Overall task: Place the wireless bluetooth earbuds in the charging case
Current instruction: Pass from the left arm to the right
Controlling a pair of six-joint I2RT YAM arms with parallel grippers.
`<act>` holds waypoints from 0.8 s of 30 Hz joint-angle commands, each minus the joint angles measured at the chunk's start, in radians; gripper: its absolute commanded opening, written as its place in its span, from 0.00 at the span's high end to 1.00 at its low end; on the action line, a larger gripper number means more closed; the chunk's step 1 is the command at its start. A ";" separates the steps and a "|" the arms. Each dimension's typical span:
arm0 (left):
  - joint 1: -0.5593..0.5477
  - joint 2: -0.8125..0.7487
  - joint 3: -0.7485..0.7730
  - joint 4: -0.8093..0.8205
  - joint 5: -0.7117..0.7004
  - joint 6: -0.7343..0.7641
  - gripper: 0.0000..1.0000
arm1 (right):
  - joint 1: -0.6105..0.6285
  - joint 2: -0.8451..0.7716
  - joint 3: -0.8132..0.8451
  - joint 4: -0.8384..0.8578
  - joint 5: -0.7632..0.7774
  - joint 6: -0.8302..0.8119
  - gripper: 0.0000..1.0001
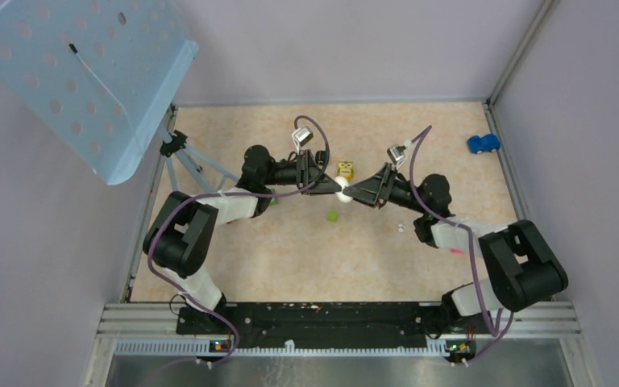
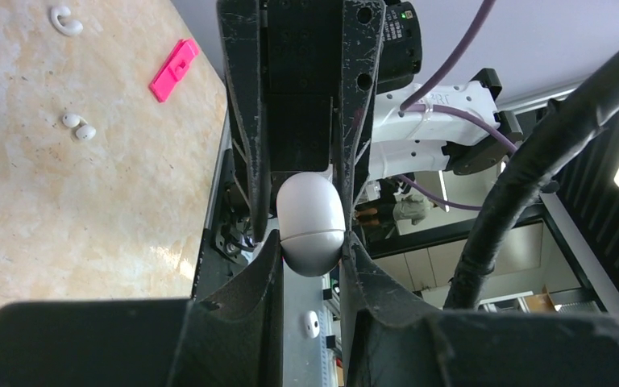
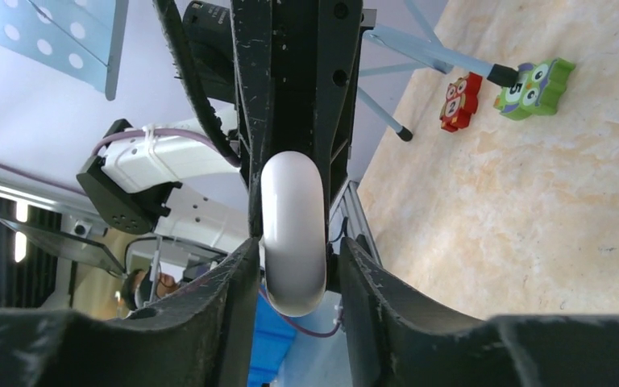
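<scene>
The white, oval charging case (image 1: 342,192) hangs in the air over the middle of the table, lid seam closed. My left gripper (image 2: 312,242) is shut on the case (image 2: 312,226), both fingers pressed against its sides. From the opposite side my right gripper (image 3: 294,250) straddles the same case (image 3: 292,234): one finger touches it and a narrow gap shows at the other. Small white rounded earbuds (image 2: 78,127) lie on the table, also seen as a white speck (image 1: 400,228) near the right arm. A white hook-shaped piece (image 2: 64,20) lies beyond them.
A yellow toy (image 1: 345,170) and a green cube (image 1: 333,216) sit under the grippers. Other things in view are a blue car (image 1: 483,143) at the back right, a pink piece (image 1: 455,251) by the right arm, red (image 3: 461,101) and green (image 3: 534,87) owl blocks, and a tripod (image 1: 185,153) at the left wall.
</scene>
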 commanded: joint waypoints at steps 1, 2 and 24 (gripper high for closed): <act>0.001 -0.045 0.009 0.079 0.021 0.001 1.00 | -0.016 0.021 -0.017 0.182 0.001 0.073 0.58; 0.001 -0.044 0.008 0.079 0.021 0.002 1.00 | -0.019 0.030 -0.021 0.215 0.000 0.097 0.57; 0.002 -0.043 0.025 0.079 0.008 -0.002 1.00 | -0.040 0.188 -0.043 0.620 -0.038 0.351 0.44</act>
